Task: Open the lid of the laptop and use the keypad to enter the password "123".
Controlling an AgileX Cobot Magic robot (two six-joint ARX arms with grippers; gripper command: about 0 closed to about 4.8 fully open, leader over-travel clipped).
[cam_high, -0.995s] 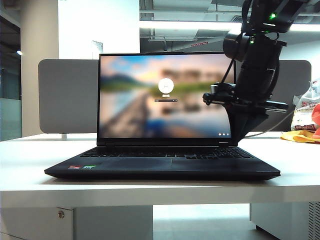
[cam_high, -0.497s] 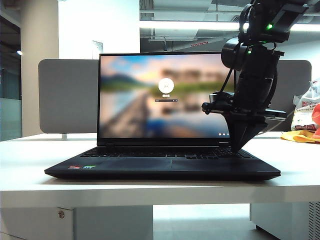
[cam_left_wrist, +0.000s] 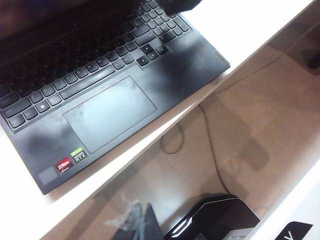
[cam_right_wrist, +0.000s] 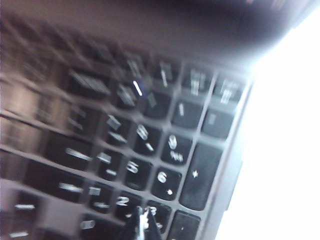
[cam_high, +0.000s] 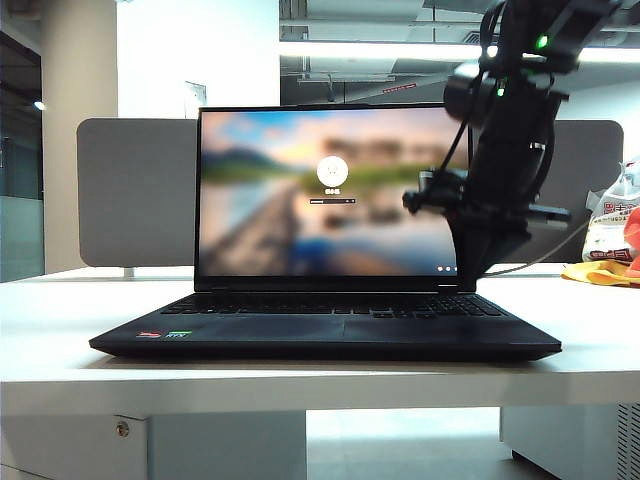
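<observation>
- my right gripper: closed, dark plastic I think, view's blurry
- laptop deck: matte black, smudgy
- touchpad: smooth
- table: smooth white

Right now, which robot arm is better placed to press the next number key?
The right. Its shut end effector hangs just over the keypad number keys; the left arm sits back, off the laptop front edge.

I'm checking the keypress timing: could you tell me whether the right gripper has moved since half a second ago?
Yes. The right gripper has shifted slightly over the keypad.
</observation>
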